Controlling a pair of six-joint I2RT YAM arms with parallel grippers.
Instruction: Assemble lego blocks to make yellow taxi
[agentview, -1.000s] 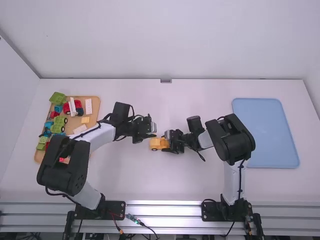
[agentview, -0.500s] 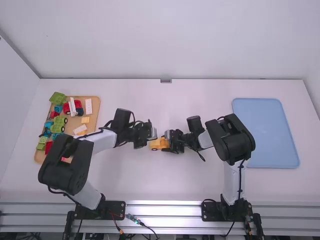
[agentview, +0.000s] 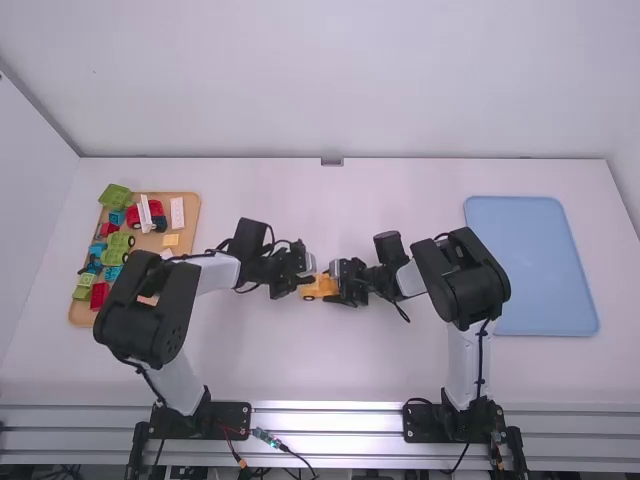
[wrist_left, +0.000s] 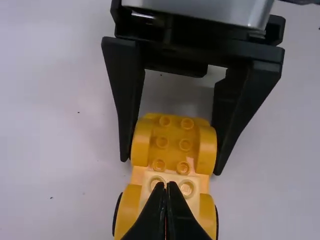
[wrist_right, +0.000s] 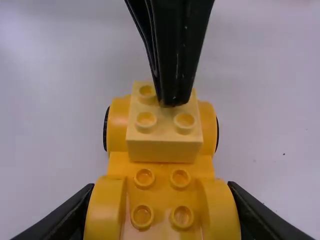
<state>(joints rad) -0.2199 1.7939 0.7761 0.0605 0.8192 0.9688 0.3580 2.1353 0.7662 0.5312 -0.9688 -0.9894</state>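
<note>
We see the yellow car (wrist_right: 162, 192) on the white table (agentview: 390, 365), glossy plastic with rounded fenders and round studs, a paler, boxy block (wrist_right: 164, 151) seated on one end. Our right gripper (agentview: 341, 284) pinches the other end; our left gripper (agentview: 305, 284) has its fingertips together, at the block's studs. The tan tray (agentview: 193, 215) holds green, red, blue and pale pieces; the blue tray (agentview: 530, 265) lies to the right.

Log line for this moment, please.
left gripper: shut, tips at top of pale block | right gripper: gripping sides of yellow car | pale block: on car | brown tray: more blocks
</note>
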